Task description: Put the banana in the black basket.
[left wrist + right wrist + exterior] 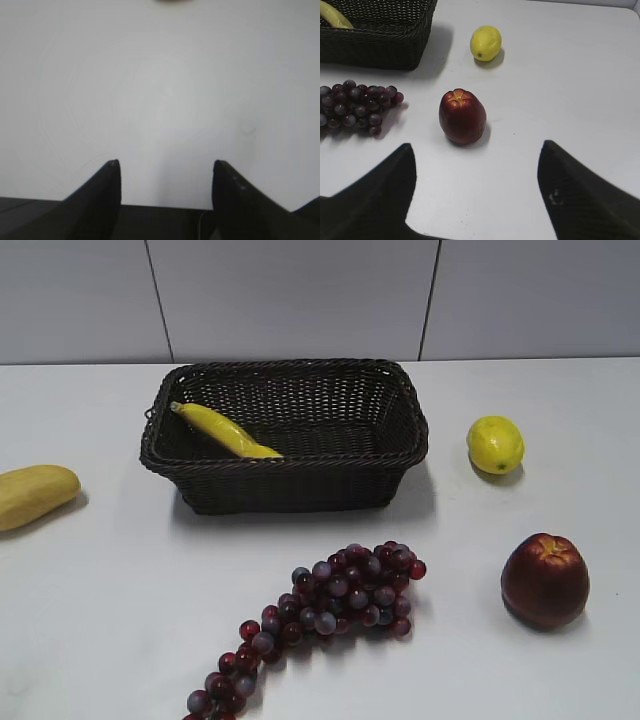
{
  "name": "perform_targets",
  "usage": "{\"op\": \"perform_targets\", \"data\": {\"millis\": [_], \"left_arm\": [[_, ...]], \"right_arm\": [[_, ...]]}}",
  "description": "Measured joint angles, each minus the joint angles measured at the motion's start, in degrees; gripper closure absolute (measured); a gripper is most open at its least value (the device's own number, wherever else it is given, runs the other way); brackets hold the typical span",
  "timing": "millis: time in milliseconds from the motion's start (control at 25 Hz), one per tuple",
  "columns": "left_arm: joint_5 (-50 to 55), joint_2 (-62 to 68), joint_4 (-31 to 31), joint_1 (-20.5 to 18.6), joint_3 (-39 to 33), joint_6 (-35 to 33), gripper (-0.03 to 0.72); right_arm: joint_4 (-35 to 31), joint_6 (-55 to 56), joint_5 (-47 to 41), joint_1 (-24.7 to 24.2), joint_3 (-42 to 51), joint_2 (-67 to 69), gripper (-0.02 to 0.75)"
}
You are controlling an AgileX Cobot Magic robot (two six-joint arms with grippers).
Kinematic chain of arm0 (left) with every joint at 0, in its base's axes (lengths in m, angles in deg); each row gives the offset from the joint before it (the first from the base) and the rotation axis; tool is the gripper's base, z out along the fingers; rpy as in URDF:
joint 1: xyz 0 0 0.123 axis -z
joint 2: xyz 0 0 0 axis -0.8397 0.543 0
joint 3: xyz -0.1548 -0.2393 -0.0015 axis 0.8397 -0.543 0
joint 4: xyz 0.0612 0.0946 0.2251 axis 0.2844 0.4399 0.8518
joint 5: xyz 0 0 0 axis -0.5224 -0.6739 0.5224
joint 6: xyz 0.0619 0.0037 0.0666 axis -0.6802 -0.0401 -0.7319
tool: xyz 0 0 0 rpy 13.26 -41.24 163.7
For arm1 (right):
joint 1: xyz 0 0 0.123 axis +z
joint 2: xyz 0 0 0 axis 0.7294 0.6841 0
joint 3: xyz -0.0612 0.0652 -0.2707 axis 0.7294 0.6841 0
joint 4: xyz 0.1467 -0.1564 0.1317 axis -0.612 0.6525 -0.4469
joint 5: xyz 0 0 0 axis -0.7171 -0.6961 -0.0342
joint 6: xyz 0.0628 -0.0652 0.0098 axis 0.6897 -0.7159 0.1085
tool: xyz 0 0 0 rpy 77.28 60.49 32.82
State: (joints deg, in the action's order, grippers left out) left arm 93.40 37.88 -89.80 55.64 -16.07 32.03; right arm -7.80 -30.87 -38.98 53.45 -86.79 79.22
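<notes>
Exterior view: banana (225,430) lies inside black basket (285,435), at its 9 o'clock end, tip on the rim. Lemon (495,444) at basket's 3 o'clock, grapes (320,615) at 6, apple (544,580) at 4–5. Left gripper (165,167) spread wide, empty; right gripper (477,155) likewise, apple just ahead.

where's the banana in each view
Exterior view: the banana lies inside the basket, at its left end, tip toward the back left corner.
Left wrist view: not in it; only bare table and open fingers.
Right wrist view: just one end shows at the top left edge, inside the basket.
Shared landmark: the basket, with the lemon to its right.
</notes>
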Motion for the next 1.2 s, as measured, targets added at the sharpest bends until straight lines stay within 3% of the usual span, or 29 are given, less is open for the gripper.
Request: {"op": "perform_targets", "data": {"millis": [640, 1200], "left_arm": [[-0.24, -28.63, 0.0, 0.0, -0.48, 0.0, 0.13], [-0.22, -29.83, 0.06, 0.0, -0.48, 0.0, 0.163]], "right_arm": [[0.0, 0.0, 0.0, 0.0, 0.0, 0.0, 0.167], [-0.06, 0.0, 0.0, 0.0, 0.0, 0.0, 0.167]]}}
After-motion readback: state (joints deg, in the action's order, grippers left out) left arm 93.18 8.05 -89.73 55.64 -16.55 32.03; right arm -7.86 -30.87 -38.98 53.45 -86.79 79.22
